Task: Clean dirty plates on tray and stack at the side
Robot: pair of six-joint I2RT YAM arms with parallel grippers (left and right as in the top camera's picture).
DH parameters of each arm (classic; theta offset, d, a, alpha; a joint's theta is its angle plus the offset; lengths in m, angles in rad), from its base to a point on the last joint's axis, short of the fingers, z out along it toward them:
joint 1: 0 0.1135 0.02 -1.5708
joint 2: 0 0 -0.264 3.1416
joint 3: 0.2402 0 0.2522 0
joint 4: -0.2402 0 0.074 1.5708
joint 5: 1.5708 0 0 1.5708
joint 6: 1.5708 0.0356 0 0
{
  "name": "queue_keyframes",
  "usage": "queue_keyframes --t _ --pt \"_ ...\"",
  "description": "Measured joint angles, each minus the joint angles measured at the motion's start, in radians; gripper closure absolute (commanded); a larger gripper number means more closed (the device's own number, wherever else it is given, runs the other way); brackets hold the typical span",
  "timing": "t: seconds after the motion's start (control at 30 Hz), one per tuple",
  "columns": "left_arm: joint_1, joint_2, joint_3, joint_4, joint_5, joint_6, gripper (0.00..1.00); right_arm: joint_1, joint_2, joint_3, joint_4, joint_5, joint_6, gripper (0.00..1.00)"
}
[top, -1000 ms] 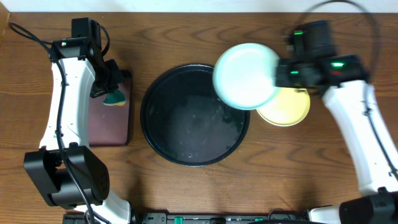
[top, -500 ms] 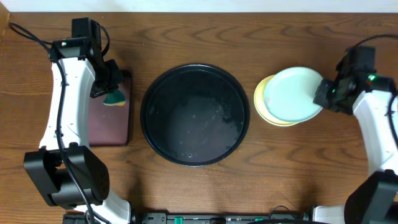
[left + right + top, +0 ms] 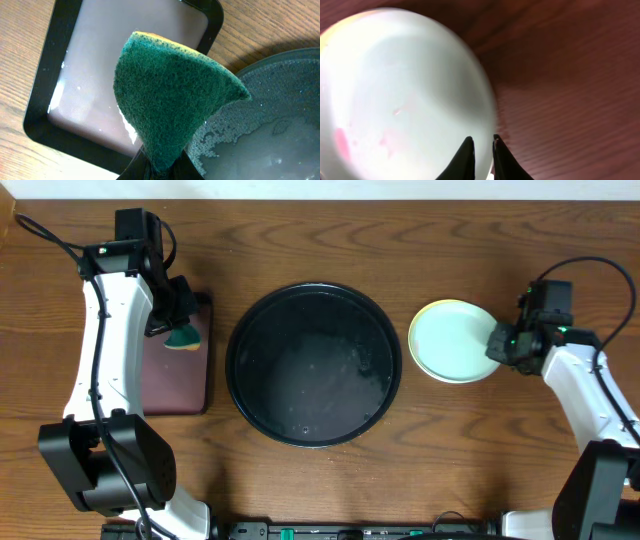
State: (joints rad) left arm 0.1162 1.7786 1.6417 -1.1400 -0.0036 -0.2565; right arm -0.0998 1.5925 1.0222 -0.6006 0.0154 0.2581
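Stacking is in hand: your right claw [image 3: 482, 149] is letting go of the rim of the mint plate [image 3: 455, 340], laid on the yellow plate [image 3: 416, 360] near the bench's right edge. Your left claw [image 3: 160, 167] pinches the green sponge [image 3: 165, 100]. Next, you likely withdraw.

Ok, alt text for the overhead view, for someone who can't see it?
A mint plate lies on a yellow plate right of the black tray, which holds no plates, the right gripper at the mint plate's rim. The left gripper holds a green sponge over the maroon tray.
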Motion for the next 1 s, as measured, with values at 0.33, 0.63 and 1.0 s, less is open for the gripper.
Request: queue_keyframes --t 0.33,0.63,1.0 --pt "0.0 0.0 0.0 0.004 -0.003 0.148 0.93 0.071 0.018 0.119 -0.168 -0.033 -0.003 0.35" --pt "0.021 0.0 -0.055 0.111 -0.024 0.254 0.92 0.099 0.016 0.389 -0.275 -0.122 -0.035 0.35" --pt "0.092 0.011 -0.201 0.246 -0.048 0.283 0.93 0.227 0.017 0.389 -0.267 -0.148 -0.041 0.3"
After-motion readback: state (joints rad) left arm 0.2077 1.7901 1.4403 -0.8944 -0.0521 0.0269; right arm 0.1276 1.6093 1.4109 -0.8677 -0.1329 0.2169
